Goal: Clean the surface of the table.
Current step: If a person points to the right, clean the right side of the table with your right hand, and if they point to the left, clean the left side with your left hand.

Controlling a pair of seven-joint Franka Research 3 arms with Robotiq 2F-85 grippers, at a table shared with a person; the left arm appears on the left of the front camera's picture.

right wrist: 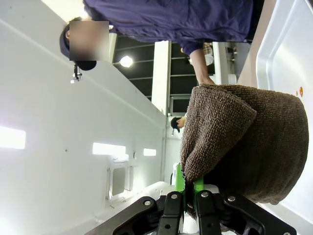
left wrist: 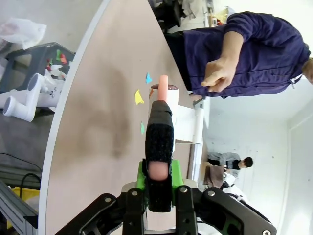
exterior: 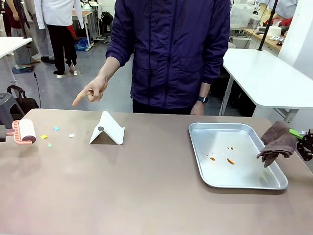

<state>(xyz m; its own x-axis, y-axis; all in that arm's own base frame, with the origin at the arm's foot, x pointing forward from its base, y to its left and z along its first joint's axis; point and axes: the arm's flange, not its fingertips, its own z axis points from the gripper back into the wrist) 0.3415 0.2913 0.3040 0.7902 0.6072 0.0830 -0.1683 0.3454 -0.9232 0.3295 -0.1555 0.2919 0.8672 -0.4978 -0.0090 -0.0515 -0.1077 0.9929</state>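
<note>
Left of the white stand [exterior: 107,129], near the table [exterior: 146,200] edge, sits a lint roller [exterior: 25,132] w/ pink frame and white roll. Whether it touches the top, can't tell. Btw roller and stand lie small paper scraps [exterior: 43,136]: yellow, teal, white, green, all apart from each other. The taupe-brown table runs under the stand, across the whole front view, out to the person at the far side.

Left wrist view adds the grip: left claw [left wrist: 159,181] is pinched tight on the roller's black-wrapped handle, a green pad on each side.

Right of the stand lies a silver tray [exterior: 244,169] w/ a few orange specks [exterior: 229,160] on its floor. Farther right, over the tray's outer rim, hangs a brown cloth [exterior: 278,142].

Right wrist view adds that grip: right claw [right wrist: 188,188] is clamped on a fold of the cloth, which drapes over the pads.

Behind the stand and above it, the person's hand [exterior: 93,92] points an index finger down and leftward.
</note>
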